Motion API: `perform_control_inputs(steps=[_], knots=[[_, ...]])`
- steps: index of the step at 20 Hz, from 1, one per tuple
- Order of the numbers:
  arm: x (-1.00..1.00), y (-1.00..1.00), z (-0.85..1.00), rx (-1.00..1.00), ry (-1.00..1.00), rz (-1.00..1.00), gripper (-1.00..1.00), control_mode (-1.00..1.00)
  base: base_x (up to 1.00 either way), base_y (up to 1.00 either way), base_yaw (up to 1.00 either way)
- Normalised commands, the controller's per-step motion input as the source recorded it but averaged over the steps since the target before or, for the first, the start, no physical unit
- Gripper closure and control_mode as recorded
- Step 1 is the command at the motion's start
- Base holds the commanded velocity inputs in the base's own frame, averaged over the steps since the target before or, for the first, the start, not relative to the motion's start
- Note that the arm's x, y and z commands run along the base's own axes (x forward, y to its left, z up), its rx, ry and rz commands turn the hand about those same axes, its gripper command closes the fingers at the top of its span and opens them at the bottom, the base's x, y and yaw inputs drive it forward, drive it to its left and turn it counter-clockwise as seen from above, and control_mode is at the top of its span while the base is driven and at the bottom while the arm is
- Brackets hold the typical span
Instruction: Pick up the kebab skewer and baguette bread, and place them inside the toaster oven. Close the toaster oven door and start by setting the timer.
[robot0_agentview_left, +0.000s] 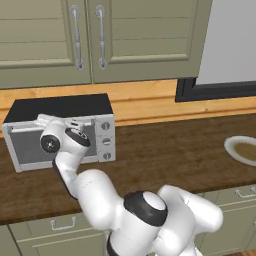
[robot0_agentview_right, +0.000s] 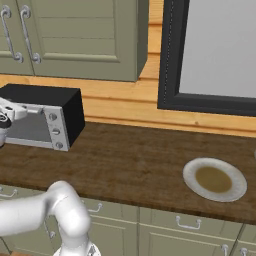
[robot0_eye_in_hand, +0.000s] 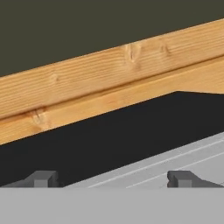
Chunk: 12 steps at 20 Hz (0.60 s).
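The toaster oven (robot0_agentview_left: 62, 107) stands at the left of the counter, with a black top and a silver front; it also appears at the left in the right base view (robot0_agentview_right: 47, 112). Its door (robot0_agentview_left: 30, 147) stands upright against the front and looks closed. My gripper (robot0_agentview_left: 47, 120) hovers at the door's top edge, near the bar handle, also seen from the right as the gripper (robot0_agentview_right: 11, 111). In the hand view the fingertips (robot0_eye_in_hand: 41, 178) sit far apart, open, with nothing between them, over the door's silver top edge (robot0_eye_in_hand: 175, 159). The kebab skewer and baguette bread are hidden.
Three knobs (robot0_agentview_left: 106, 141) line the oven's right side. A round plate (robot0_agentview_right: 215, 180) lies on the wooden counter far to the right. A wooden backsplash (robot0_eye_in_hand: 109, 74) runs behind the oven, with green wall cabinets (robot0_agentview_left: 100, 35) above it and a dark-framed window (robot0_agentview_right: 215, 50) at right.
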Motion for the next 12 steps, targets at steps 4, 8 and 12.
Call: perform_control_inputs(steps=[4, 8, 12], knots=[[0.29, 0.01, -0.56, 0.0, 0.0, 0.04, -1.0, -1.0, 0.0, 0.0, 0.0], [0.07, 0.06, -0.37, 0.01, 0.0, 0.06, -1.0, -1.0, 0.0, 0.0, 0.0], [-0.51, 0.18, 0.0, 0.01, -0.07, 0.09, -1.0, -1.0, 0.0, 0.0, 0.0]])
